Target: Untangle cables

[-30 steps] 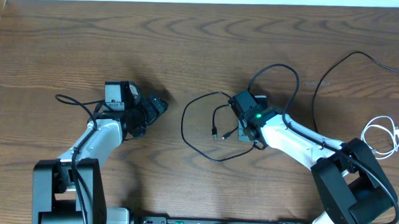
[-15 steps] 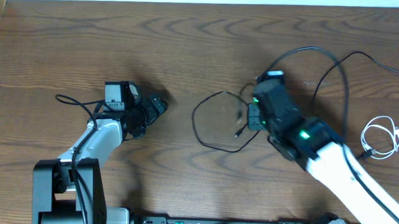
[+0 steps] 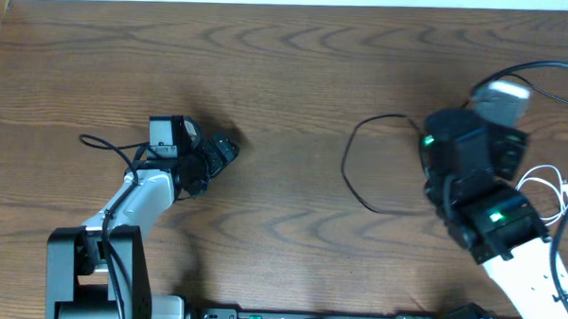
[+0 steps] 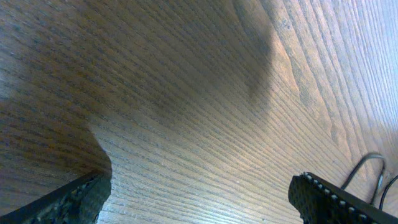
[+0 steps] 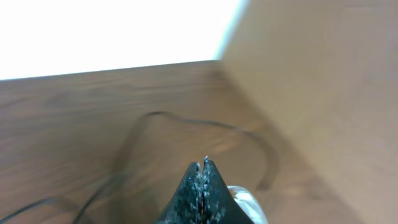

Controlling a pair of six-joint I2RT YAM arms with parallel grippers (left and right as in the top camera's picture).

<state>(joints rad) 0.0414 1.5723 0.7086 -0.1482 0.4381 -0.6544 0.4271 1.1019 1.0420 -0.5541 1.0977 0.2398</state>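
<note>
Two black cables and one white cable lie out; left gripper wide, right gripper pinched closed.

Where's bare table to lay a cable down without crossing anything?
Bare: the table's middle, between the left gripper and the black cable, and the far strip above both. Crowded: the right side, where the right arm covers part of the black cable and the white cable lies coiled beside it.
</note>
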